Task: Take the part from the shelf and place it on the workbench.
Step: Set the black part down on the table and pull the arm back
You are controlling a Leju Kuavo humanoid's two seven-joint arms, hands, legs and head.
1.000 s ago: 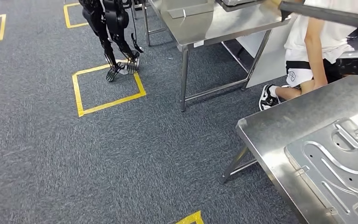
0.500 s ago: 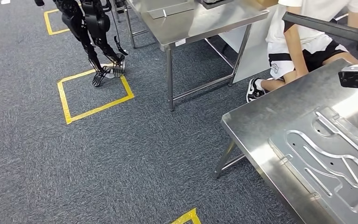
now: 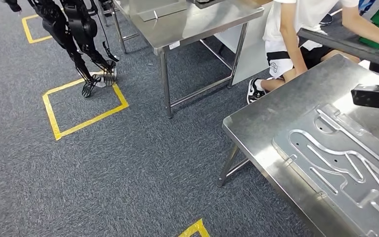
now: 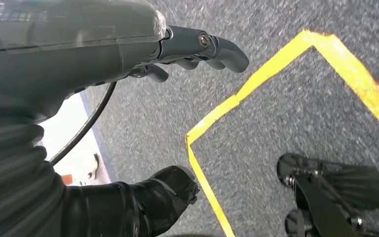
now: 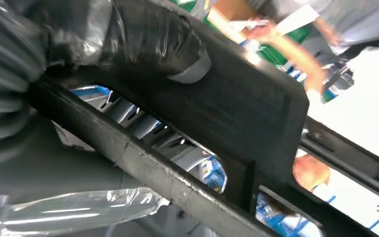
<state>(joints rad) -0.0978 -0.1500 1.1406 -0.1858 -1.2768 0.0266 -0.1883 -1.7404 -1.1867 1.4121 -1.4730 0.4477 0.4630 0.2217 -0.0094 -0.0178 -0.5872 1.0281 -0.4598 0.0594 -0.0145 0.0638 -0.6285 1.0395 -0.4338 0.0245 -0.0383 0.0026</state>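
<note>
The part is a black frame of flat bars [image 5: 256, 113]. My right hand [image 5: 143, 39] grips it, thumb wrapped over a wide bar. In the head view the black part [image 3: 348, 45] juts in at the upper right, with another end of it [image 3: 375, 97] above the workbench [image 3: 286, 111]. The workbench is a steel table at the right, carrying a stamped metal plate [image 3: 340, 163]. My left hand [image 4: 103, 59] hangs over the carpet, fingers apart and holding nothing.
A second steel table [image 3: 197, 22] stands behind, with a person [image 3: 296, 29] in a white shirt crouched between the two tables. Another robot's black legs [image 3: 74, 34] stand by a yellow tape square [image 3: 81, 106] on the grey carpet.
The whole picture has shifted left, so the camera has turned toward the workbench. More of the bench and plate shows, and the black part's lower end has come in over it.
</note>
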